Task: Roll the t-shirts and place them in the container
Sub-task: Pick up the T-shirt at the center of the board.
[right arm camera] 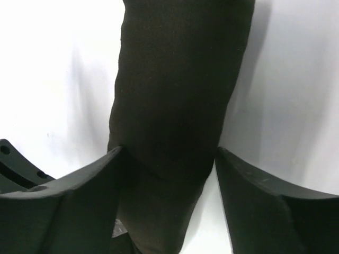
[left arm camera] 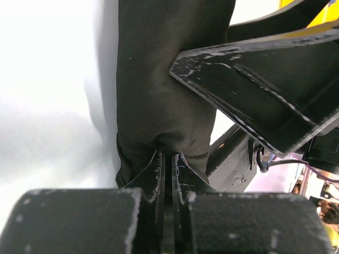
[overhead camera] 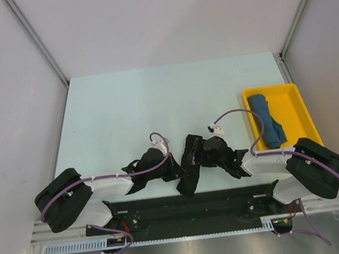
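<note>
The black t-shirt [overhead camera: 187, 177] lies as a long roll on the table between my two grippers, close to the near edge. My left gripper [overhead camera: 172, 167] is shut, pinching the cloth at the end of the roll [left arm camera: 164, 79] between its fingertips [left arm camera: 158, 165]. My right gripper [overhead camera: 201, 154] stands open astride the same roll [right arm camera: 175, 79]. Its left finger [right arm camera: 79, 196] touches the cloth, while a thin gap shows at its right finger [right arm camera: 265, 196]. The teal-blue t-shirt [overhead camera: 266, 121] lies rolled in the yellow tray [overhead camera: 295, 96]. No chest print shows.
The yellow tray sits at the table's right edge, just beyond my right arm. A finger of the right gripper [left arm camera: 265, 95] crosses the left wrist view close to the roll. Grey walls bound the pale table [overhead camera: 124, 108] on three sides.
</note>
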`<act>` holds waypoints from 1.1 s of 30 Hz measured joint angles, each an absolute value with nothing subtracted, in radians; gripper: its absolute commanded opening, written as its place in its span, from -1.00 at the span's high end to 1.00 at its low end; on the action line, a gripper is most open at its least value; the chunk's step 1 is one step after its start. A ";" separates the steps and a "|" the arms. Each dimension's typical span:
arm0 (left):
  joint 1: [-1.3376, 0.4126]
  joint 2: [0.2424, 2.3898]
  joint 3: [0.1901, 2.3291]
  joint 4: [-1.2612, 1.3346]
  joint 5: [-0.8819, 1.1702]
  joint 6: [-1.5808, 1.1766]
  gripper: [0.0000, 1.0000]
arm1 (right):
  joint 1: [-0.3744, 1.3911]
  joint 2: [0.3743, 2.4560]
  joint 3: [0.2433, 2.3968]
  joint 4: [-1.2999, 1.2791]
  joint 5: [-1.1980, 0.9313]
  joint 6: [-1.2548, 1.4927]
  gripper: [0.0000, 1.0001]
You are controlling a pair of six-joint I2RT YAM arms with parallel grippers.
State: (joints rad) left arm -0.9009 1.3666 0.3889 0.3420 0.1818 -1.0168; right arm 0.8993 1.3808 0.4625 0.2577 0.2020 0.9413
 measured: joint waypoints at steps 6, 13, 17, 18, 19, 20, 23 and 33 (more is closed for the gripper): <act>-0.897 1.356 0.389 0.330 0.177 -1.010 0.64 | 0.899 1.432 0.496 0.262 0.195 0.955 0.97; -0.893 1.253 0.388 0.216 0.156 -0.965 0.06 | 0.900 1.444 0.543 0.191 0.211 0.964 1.00; -0.893 1.092 0.410 0.053 0.137 -0.918 0.03 | 0.899 1.441 0.552 0.171 0.208 0.928 1.00; -0.892 1.054 0.426 0.015 0.134 -0.903 0.03 | 0.891 1.441 0.552 0.173 0.192 0.910 1.00; -0.891 1.019 0.445 -0.020 0.133 -0.887 0.03 | 0.881 1.441 0.553 0.173 0.175 0.896 1.00; -0.891 0.987 0.466 -0.052 0.133 -0.872 0.02 | 0.870 1.441 0.554 0.173 0.155 0.884 1.00; -0.889 0.911 0.527 -0.130 0.137 -0.827 0.03 | 0.807 1.444 0.561 0.165 0.056 0.849 1.00; -0.887 0.731 0.632 -0.341 0.178 -0.696 0.03 | 0.669 1.383 0.714 -0.145 -0.065 0.598 1.00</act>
State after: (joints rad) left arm -0.8867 0.7311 0.6323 -0.3408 0.1780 -0.6964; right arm 0.6693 1.3827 0.7143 -0.1448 -0.0647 0.5976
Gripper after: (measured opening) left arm 0.485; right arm 0.217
